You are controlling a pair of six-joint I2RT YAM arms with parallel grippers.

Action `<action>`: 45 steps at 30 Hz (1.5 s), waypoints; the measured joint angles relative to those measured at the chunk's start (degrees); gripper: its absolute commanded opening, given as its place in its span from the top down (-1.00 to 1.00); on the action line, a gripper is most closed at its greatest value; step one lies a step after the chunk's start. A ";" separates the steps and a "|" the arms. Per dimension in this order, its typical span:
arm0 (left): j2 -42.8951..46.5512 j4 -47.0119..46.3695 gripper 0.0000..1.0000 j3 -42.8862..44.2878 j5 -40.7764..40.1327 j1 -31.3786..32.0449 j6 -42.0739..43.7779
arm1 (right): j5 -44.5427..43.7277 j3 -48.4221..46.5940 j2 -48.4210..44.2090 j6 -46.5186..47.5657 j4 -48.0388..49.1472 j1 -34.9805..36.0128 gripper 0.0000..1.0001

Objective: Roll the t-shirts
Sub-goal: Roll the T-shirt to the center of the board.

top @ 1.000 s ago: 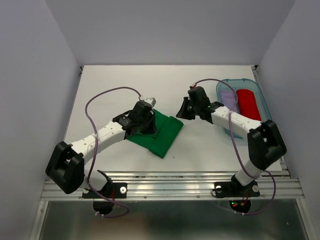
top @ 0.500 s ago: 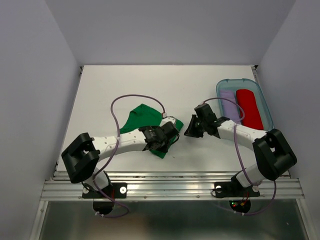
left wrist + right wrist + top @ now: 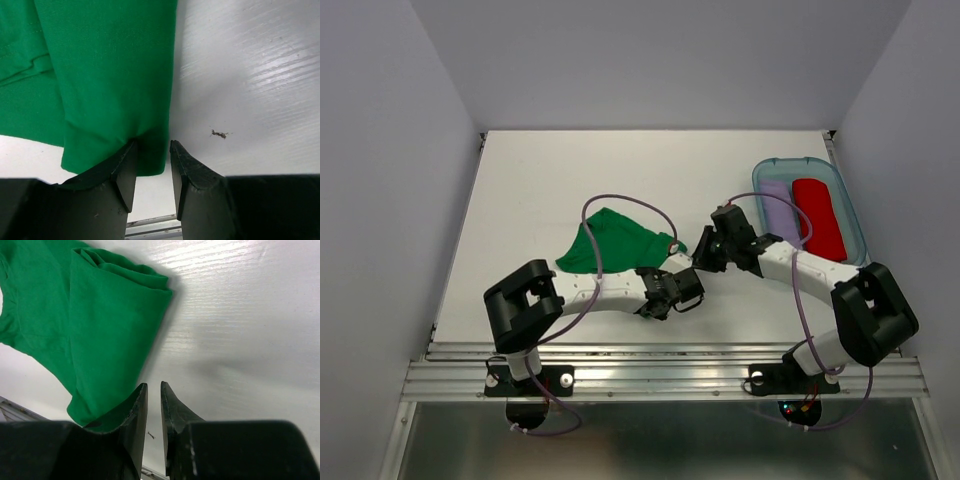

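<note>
Now left fingers (image 3: 125, 175) half-open astride green t-shirt (image 3: 100, 75); right fingers (image 3: 132, 427) barely apart.

The left tool (image 3: 152, 150) has its jaws parted around the green t-shirt (image 3: 100, 70) hem on the white table (image 3: 250, 65), with a dark speck (image 3: 219, 133) nearby.

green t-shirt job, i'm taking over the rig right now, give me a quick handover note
Left gripper: jaws parted at a corner of the green t-shirt, not pinching it.
Right gripper: jaws a sliver apart, empty, beside the shirt's edge.
Green t-shirt: folded in layers on the table, not rolled.
Red t-shirt and lilac t-shirt: long bundles side by side in the blue bin.
Left to do: roll the green one, then probably put it in the bin.
</note>
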State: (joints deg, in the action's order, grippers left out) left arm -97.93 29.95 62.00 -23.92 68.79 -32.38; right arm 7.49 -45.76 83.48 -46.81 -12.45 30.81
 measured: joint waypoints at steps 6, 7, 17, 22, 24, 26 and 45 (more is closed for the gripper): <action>-3.17 -0.20 0.09 0.04 -0.55 -0.02 0.04 | 0.02 0.00 -0.24 -0.04 0.02 0.00 0.45; -3.65 -0.33 0.12 0.04 -0.83 0.00 0.07 | 0.04 0.00 -0.24 -0.11 0.04 0.00 0.43; -1.44 -4.07 1.00 -1.97 2.40 -2.56 1.11 | 2.14 2.34 -0.31 -0.98 0.28 -0.42 -0.79; 5.66 -10.27 1.00 -7.13 11.02 -6.38 2.95 | 5.95 2.64 -0.09 -3.37 4.70 -0.39 -0.87; 8.66 -12.28 1.00 -8.55 14.27 -8.11 3.37 | 7.23 2.86 0.52 -4.46 7.54 -0.39 -0.87; 10.88 -14.14 1.00 -9.68 16.61 -9.60 3.50 | 8.61 3.32 1.86 -5.92 11.21 -0.39 -0.86; 14.38 -21.09 1.00 -14.40 26.91 -13.20 3.48 | 13.00 3.32 16.57 -14.25 30.25 -0.31 0.52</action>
State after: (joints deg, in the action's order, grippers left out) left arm -83.55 8.86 47.59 2.98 55.59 -28.91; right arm 20.49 -42.44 100.05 -61.06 17.80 30.50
